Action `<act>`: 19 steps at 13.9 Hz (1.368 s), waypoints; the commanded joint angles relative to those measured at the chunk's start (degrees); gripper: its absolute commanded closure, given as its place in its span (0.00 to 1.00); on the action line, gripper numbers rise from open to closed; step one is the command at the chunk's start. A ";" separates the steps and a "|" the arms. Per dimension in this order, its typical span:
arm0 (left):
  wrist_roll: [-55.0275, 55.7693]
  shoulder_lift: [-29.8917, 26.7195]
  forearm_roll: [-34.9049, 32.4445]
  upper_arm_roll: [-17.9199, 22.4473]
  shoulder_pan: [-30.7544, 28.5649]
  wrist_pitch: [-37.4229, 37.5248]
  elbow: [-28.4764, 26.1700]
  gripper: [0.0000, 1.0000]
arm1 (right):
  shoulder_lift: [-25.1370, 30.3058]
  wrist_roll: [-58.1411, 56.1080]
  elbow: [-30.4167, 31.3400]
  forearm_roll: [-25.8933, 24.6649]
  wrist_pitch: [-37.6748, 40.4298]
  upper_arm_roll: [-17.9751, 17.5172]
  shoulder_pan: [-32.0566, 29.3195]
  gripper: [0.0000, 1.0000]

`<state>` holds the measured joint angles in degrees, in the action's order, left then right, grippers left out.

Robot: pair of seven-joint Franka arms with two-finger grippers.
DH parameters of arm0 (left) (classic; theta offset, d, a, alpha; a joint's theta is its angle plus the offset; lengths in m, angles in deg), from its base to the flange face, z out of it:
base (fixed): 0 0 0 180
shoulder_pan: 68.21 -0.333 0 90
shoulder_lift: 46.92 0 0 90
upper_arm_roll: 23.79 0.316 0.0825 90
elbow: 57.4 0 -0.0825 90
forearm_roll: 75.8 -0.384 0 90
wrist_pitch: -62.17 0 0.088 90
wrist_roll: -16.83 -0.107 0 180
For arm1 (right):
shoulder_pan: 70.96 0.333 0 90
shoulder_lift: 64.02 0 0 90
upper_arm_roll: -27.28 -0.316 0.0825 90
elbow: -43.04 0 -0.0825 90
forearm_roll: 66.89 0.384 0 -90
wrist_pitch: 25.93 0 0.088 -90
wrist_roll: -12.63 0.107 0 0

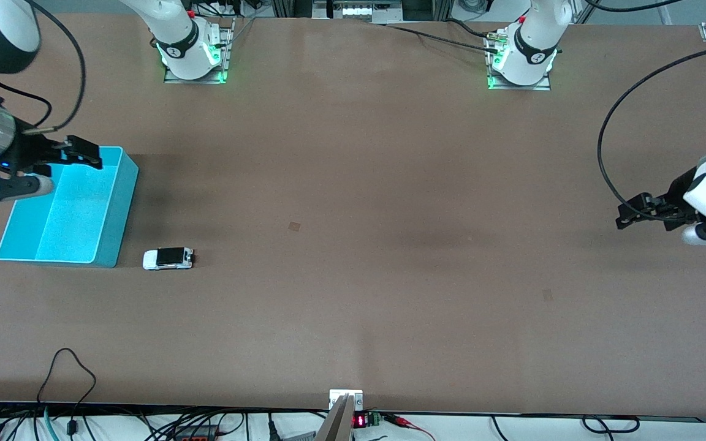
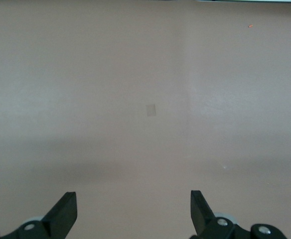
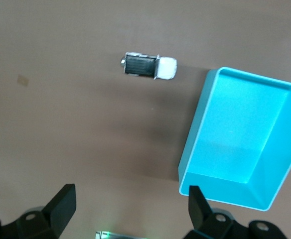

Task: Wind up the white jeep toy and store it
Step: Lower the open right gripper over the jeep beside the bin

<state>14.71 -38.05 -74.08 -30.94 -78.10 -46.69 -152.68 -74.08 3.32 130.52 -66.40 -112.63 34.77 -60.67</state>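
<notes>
1. The jeep (image 1: 168, 258) sits on the table (image 1: 353, 245), just beside the bin (image 1: 114, 211), near the corner of the bin that lies closest to the front camera. It is toward the right arm's end of the table and has not been touched.
2. The right gripper (image 1: 62, 162) hovers over the bin's farther corner, with its jaws spread wide and nothing in them. Its wrist view shows both the jeep (image 3: 149, 66) and the bin (image 3: 195, 144).
3. The left gripper (image 1: 635, 211) waits over bare table at the left arm's end, well apart from the jeep. It too is released and empty, as seen between its fingertips (image 2: 133, 214).
4. The step in hand looks like the approach. The right arm is the better choice, since it is far closer.
5. To do it well, come down centred over the jeep and turn the jaws across its narrow width, so the pads close on its flat sides, not on bonnet and tail.
6. Keep clear of the bin wall on the way down. The gap beside the jeep is small.
7. Grip low and firm. Winding probably means dragging the wheels backward on the table, and a loose hold would let the jeep slip.
8. The jeep is tiny and white, with a black ribbed rear roof. Its white nose points at the bin.
</notes>
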 commanded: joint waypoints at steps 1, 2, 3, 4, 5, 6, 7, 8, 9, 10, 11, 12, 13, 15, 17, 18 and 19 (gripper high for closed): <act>1.68 -2.45 0.83 0.74 0.92 3.84 0.87 0.00 | -2.41 -5.96 0.75 0.47 -0.30 0.07 0.26 0.00; 1.77 -2.46 0.83 0.73 1.01 5.41 2.36 0.00 | -2.68 -8.50 1.72 0.39 -1.10 -0.89 -0.09 0.00; 1.86 -2.28 0.91 0.82 1.18 7.51 4.98 0.00 | -2.68 -12.62 3.03 0.38 -3.11 -2.03 -1.14 0.00; 1.94 -2.02 0.91 0.65 1.27 9.01 7.18 0.00 | -2.60 -17.18 5.22 0.30 -6.09 -4.05 -3.24 0.00; 1.86 -1.84 0.65 0.56 1.44 9.63 8.25 0.00 | -2.59 -21.32 6.64 0.12 -8.47 -6.15 -5.26 0.00; 1.60 -1.84 0.56 0.82 1.36 9.73 8.78 0.00 | -2.51 -25.19 8.39 -0.14 -11.19 -8.18 -7.19 0.00; 1.68 -1.49 0.47 0.65 0.66 9.73 8.96 0.00 | -2.51 -29.75 10.41 -0.23 -14.17 -10.28 -8.95 0.00; 2.03 -1.40 0.47 0.56 0.57 9.99 8.70 0.00 | -2.51 -35.37 12.52 -0.23 -17.16 -11.87 -10.45 0.00; 3.60 -1.40 0.47 0.47 0.57 11.30 8.79 0.00 | -2.68 -40.29 14.54 -0.23 -20.41 -12.67 -11.42 0.00; 5.35 -1.58 0.39 0.38 0.57 12.61 8.70 0.00 | -2.94 -44.35 16.21 -0.23 -23.40 -12.94 -11.95 0.00; 5.55 -1.84 0.21 0.29 0.65 12.98 8.35 0.00 | -3.29 -48.04 17.62 -0.23 -26.04 -13.03 -11.96 0.00; 4.94 -1.84 0.21 0.29 0.57 12.98 8.26 0.00 | -4.08 -51.38 18.51 -0.40 -28.33 -13.12 -11.96 0.00; 4.85 -2.02 0.21 0.29 0.57 12.89 7.74 0.00 | -5.22 -54.38 18.95 -0.49 -30.35 -13.47 -11.96 0.00; 4.84 -3.59 0.21 0.29 0.57 11.41 5.02 0.00 | -7.68 -58.35 18.96 -0.93 -34.22 -13.56 -11.96 0.00; 4.84 -5.09 0.21 0.29 0.39 8.94 2.46 0.00 | -10.58 -61.68 18.87 -2.68 -37.82 -13.73 -11.96 0.00; 4.67 -5.01 0.12 0.29 0.57 9.37 2.98 0.00 | -11.90 -63.27 18.78 -5.13 -39.76 -14.17 -12.05 0.00; 4.58 -4.66 0.21 0.21 0.74 9.72 3.86 0.00 | -12.87 -64.41 18.78 -6.72 -41.26 -14.43 -12.05 0.00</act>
<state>18.90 -40.90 -74.08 -30.68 -77.61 -36.44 -147.62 -85.14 -58.04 149.46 -70.27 -151.16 21.98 -71.54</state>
